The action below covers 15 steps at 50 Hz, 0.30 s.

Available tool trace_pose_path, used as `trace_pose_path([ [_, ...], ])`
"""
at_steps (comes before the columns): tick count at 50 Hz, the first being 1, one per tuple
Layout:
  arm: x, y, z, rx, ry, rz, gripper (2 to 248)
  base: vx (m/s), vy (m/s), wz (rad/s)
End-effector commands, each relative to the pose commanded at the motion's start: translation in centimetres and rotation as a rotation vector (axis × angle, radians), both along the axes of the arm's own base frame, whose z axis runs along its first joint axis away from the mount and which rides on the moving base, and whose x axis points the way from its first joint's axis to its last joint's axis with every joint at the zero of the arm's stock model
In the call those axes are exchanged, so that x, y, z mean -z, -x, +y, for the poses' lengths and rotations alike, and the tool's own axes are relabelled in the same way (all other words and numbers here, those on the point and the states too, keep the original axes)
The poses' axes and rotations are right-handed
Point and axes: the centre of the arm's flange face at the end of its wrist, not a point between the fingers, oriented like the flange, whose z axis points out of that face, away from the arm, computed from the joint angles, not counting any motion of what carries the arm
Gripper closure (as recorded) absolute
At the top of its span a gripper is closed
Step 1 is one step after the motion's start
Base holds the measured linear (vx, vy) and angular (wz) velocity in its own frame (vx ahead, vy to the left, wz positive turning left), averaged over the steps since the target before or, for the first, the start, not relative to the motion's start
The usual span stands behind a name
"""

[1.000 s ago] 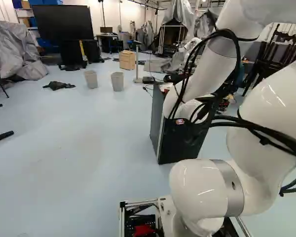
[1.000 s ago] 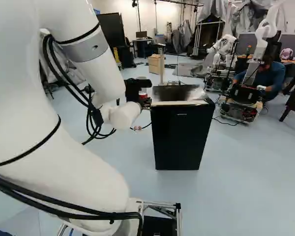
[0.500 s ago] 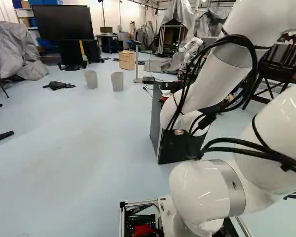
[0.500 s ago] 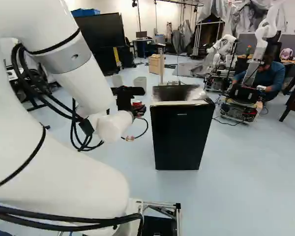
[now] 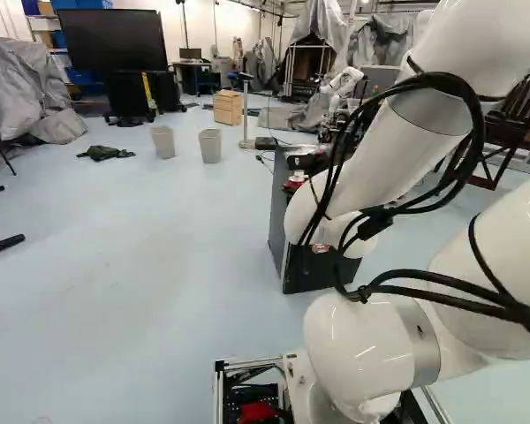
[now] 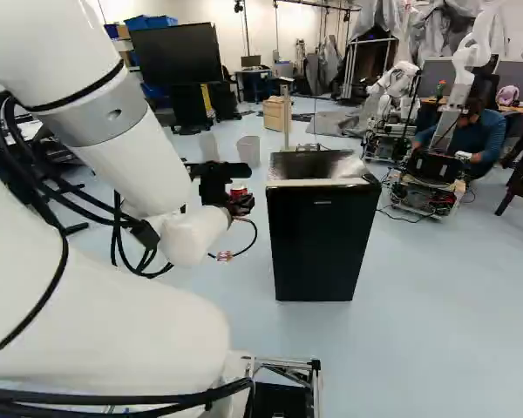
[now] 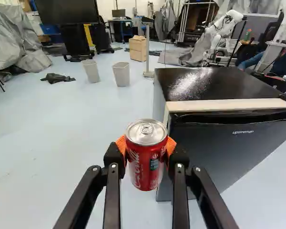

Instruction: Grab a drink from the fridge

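Claw [image 7: 146,149] holds can [image 7: 145,167], orange pads [image 7: 120,144] on two sides, likely so it won't slip. Can is up in air outside fridge [image 6: 322,239], left of it in right base view, maybe to miss bumps. Can sits near upright, good for full drink. Door [image 7: 219,152] looks shut. Grab seems done.

Arm [image 6: 78,300]: upper portion cut off by the top edge of both base views. Fridge [image 6: 322,244]: front largely obscured by the arm in the left base view; one end cut off at the wrist view's edge; interior concealed. Can [image 7: 145,164]: underside out of sight, sides partly covered by the claw [image 6: 239,200]; print too small to read in the right base view.
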Motion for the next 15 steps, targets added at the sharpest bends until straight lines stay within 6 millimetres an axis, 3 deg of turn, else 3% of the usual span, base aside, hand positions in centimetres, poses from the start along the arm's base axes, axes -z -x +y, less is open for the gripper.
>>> trace_pose_path([
  [15, 0.06, 0.15, 0.05, 0.000, 0.000, 0.001, 151, 0.000, 0.000, 0.000],
])
